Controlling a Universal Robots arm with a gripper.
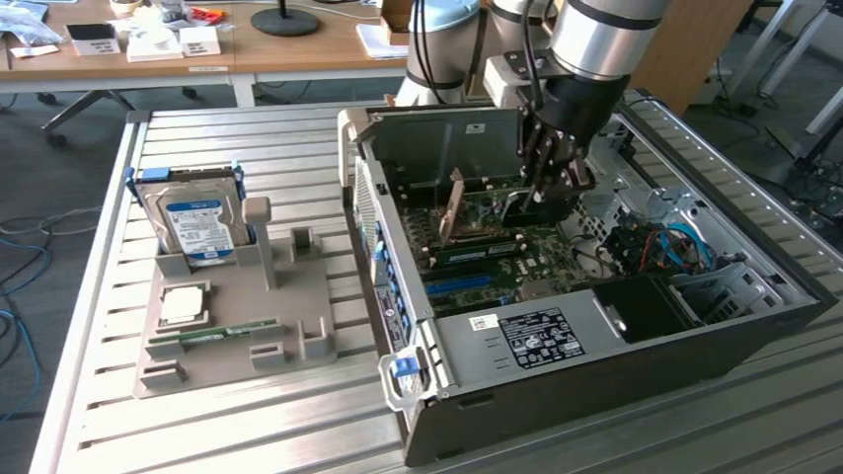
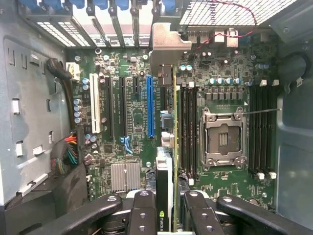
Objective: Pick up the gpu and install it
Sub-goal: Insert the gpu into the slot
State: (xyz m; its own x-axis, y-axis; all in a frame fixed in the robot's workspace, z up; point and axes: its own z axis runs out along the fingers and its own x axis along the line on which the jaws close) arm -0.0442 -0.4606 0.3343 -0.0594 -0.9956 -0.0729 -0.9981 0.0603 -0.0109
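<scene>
**Item: gpu (image 2: pixel 166 171), inside the open computer case (image 1: pixel 593 375).** The card is standing on edge over the motherboard (image 2: pixel 132 122), with its silvery bracket pointing towards the case's rear slot openings. In the wrist view it is lying between the blue expansion slot (image 2: pixel 150 105) and the memory slots beside the CPU socket (image 2: pixel 224 139). Whether it is sitting in a slot cannot be told.

**End effector (image 2: pixel 168 200):** It is reaching down into the case, its fingers (image 2: pixel 144 200) part-closed and clamping the gpu from both faces.

**Bench (image 1: pixel 197 434):** It is carrying the case and, at the exterior view's left, a grey fixture (image 1: pixel 310 296). The fixture is holding an upright hard drive (image 1: pixel 197 222), a processor chip (image 1: pixel 182 301) and a green memory stick (image 1: pixel 211 336).
</scene>
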